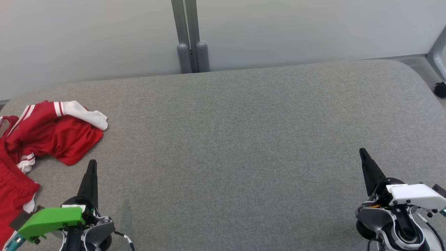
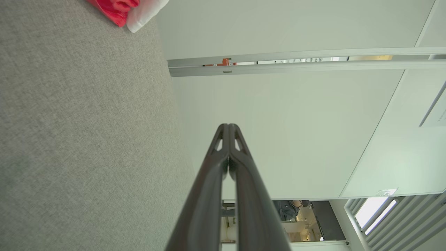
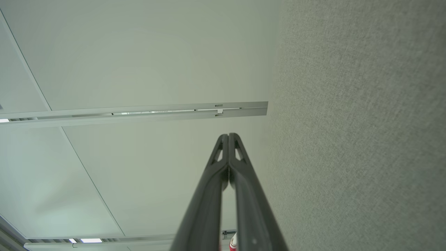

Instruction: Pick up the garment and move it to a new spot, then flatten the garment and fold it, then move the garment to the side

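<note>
Lying crumpled at the left edge of the grey tabletop [image 1: 244, 132], the red-and-white jersey [image 1: 52, 136] partly spills over that edge. The left gripper [image 1: 92, 164] sits just beside it, fingers pressed together, empty. The right gripper [image 1: 363, 152] is likewise clenched and empty, well apart near the right edge. Open the left jaws first, then pinch a raised fold, not flat cloth.

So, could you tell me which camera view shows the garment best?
The head view: the garment lies crumpled at the table's left edge, red body and white sleeve visible, partly cut off. The left wrist view catches just a red-and-white corner of the garment. The right wrist view has a tiny red-and-white speck, unidentifiable.
</note>
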{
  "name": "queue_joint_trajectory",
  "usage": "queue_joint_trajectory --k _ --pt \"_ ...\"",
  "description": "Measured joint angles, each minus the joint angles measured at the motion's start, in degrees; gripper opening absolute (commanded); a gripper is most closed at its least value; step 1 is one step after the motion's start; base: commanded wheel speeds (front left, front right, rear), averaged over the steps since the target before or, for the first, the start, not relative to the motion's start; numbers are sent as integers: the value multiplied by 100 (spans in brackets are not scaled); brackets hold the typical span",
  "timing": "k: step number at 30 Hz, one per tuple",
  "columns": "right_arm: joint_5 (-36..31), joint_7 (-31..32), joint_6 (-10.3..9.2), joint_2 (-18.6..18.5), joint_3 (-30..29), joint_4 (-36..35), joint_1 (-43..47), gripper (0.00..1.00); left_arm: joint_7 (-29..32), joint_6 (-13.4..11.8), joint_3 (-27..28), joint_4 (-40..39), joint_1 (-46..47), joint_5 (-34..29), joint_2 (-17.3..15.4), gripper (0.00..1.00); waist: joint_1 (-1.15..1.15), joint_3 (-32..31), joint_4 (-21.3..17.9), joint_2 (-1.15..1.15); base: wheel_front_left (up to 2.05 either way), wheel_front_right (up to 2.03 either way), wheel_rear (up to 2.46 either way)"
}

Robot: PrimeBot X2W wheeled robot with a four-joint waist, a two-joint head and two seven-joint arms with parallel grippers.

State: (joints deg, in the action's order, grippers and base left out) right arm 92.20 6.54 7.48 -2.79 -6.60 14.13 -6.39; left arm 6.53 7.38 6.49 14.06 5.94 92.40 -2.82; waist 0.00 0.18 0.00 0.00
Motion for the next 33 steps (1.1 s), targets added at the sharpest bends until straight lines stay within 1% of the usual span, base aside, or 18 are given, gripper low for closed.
queue_joint_trajectory --k 33 --pt "0 0 0 0 0 0 0 0 0 0 0 0 0 0 0 0 0 0 0 0 0 0 0"
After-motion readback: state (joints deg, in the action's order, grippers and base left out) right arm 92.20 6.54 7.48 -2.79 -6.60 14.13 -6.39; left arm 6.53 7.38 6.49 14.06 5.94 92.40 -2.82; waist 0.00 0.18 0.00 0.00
